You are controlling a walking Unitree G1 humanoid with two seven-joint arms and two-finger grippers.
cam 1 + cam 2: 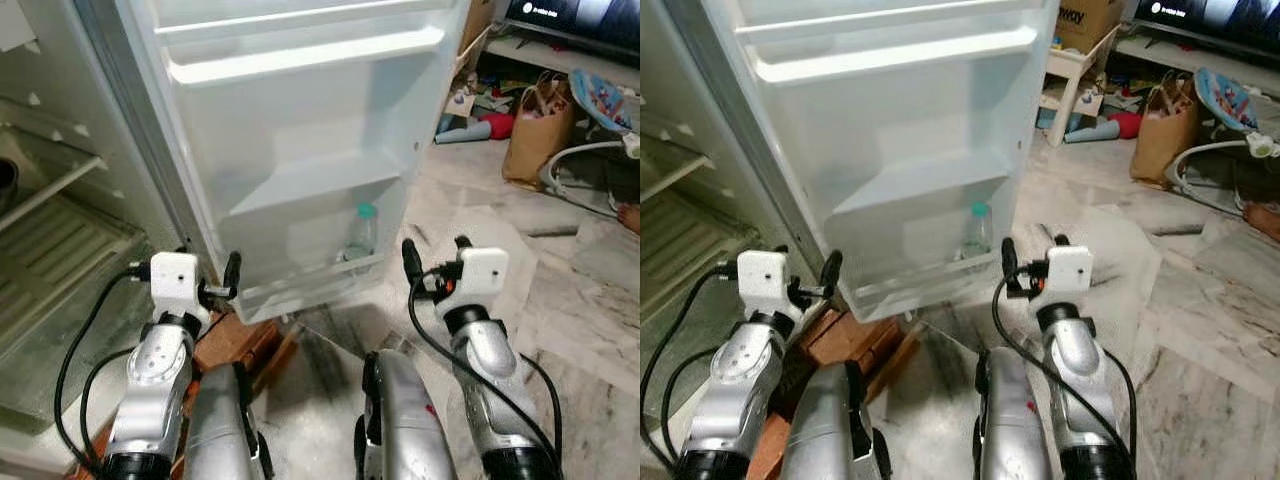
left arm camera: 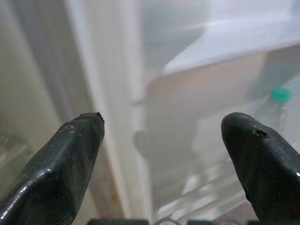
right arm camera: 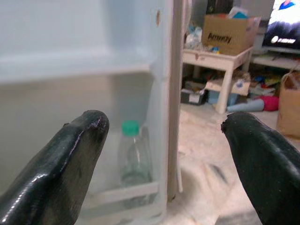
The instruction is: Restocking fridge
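The left gripper (image 1: 208, 272) hangs open and empty by the hinge edge of the fridge door (image 1: 300, 130). A clear bottle (image 1: 360, 236) with a green cap stands upright in the door's lowest shelf, between both grippers. The right gripper (image 1: 436, 260), spread wide and empty, sits just beside the door's outer edge, apart from the bottle.

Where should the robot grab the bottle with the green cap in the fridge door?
Probably around the clear body just under the green cap, coming from the open front: the water bottle stands upright in the bottom door shelf, whose rail hides its lower part. The right gripper, open, looks nearest.
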